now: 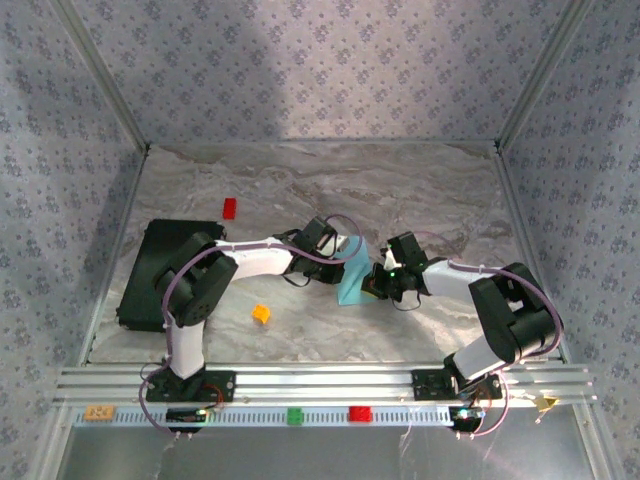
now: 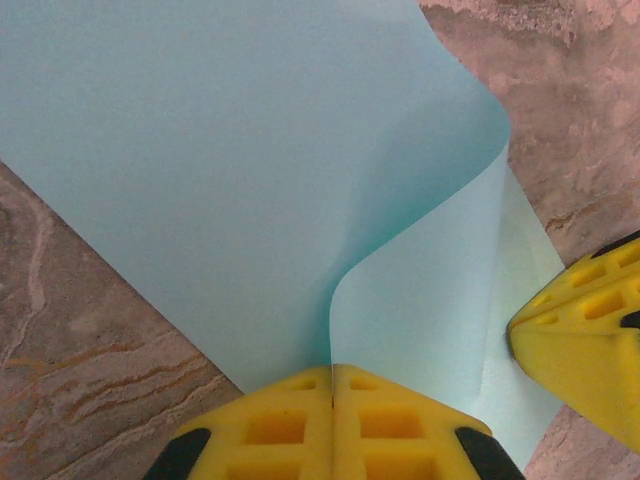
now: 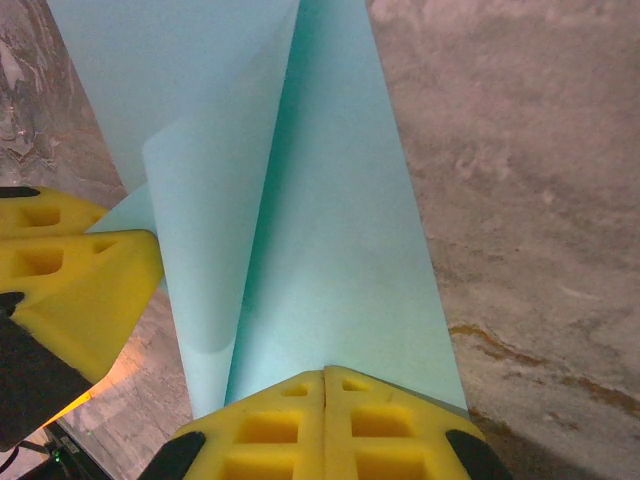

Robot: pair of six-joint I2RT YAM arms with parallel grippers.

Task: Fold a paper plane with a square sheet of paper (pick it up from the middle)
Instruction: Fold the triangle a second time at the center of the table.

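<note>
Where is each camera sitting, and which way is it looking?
Top external: up high behind the arms, looking down at the table. Both arms show, and the left gripper and right gripper meet at the sheet of paper.
Left wrist: on the left arm's wrist, looking along its shut yellow fingers at the curled sheet.
Right wrist: on the right arm's wrist, looking along its own shut fingers at the sheet.
Shared: both wrist views show the sheet, the marble table and the other arm's yellow gripper at the side.
</note>
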